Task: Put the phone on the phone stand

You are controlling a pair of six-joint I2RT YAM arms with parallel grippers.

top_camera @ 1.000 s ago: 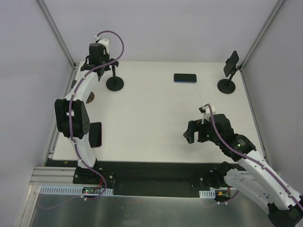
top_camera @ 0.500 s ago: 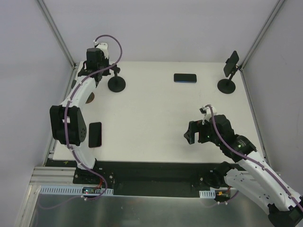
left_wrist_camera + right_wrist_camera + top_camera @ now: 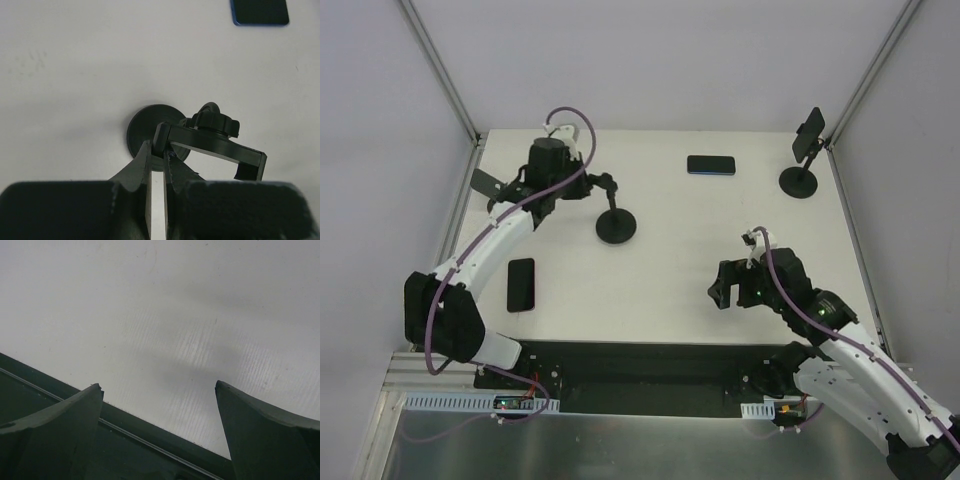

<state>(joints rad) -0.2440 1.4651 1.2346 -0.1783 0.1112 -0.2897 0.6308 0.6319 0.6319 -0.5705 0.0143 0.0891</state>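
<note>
My left gripper [image 3: 585, 186] is shut on the black phone stand [image 3: 616, 227], pinching the end of its clamp bar; the round base sits left of the table's middle. In the left wrist view the gripper [image 3: 159, 150] nips the clamp bar [image 3: 215, 146] above the base [image 3: 145, 131]. A black phone [image 3: 521, 284] lies flat near the table's left front. A second phone [image 3: 710, 165], blue-edged [image 3: 260, 12], lies at the back middle. My right gripper [image 3: 725, 283] hangs open and empty [image 3: 157, 385] over the table's front edge.
Another stand [image 3: 799, 182] at the back right corner carries a phone [image 3: 808, 135] in its clamp. Grey walls and metal frame posts [image 3: 440, 70] close in the table on the left, right and back. The dark front rail [image 3: 125, 440] lies under my right gripper.
The left gripper closed on the stand at the back left corner and has carried it right and forward, toward the table's middle. The right arm has stayed put.
</note>
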